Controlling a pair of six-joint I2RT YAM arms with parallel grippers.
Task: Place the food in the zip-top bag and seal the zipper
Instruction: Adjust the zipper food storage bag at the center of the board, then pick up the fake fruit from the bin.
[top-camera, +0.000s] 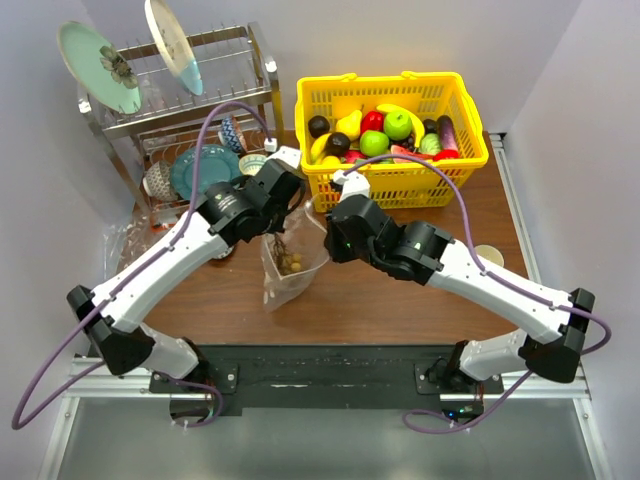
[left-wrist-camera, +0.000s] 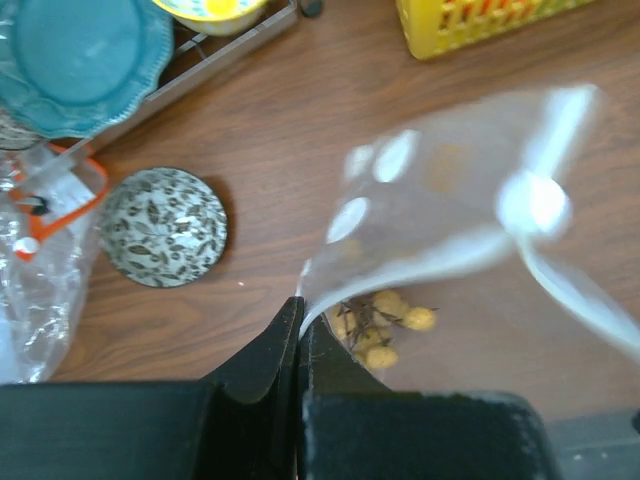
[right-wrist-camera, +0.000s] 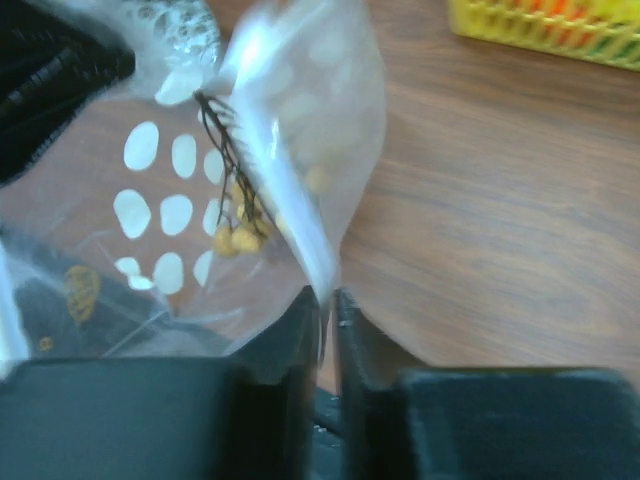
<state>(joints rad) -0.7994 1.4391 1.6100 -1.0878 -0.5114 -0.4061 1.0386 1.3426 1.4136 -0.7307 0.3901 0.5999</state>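
Note:
The clear zip-top bag (top-camera: 291, 262) hangs between both grippers over the brown table. A cluster of small tan balls (top-camera: 292, 265) lies inside it, also seen in the left wrist view (left-wrist-camera: 385, 322) and the right wrist view (right-wrist-camera: 238, 232). My left gripper (left-wrist-camera: 300, 322) is shut on the bag's (left-wrist-camera: 460, 200) corner. My right gripper (right-wrist-camera: 328, 305) has its jaws a narrow slit apart, with the blurred edge of the bag (right-wrist-camera: 310, 120) running into the gap. Two green apples (top-camera: 398, 124) (top-camera: 374, 143) and a red fruit (top-camera: 372, 120) sit in the basket.
The yellow basket (top-camera: 400, 190) stands behind the grippers. A dish rack (top-camera: 190, 110) with plates is at the back left. A patterned bowl (left-wrist-camera: 163, 226), a teal plate (left-wrist-camera: 80, 55) and crumpled plastic wrap (left-wrist-camera: 40, 290) lie left of the bag. A small cup (top-camera: 488, 257) stands at the right.

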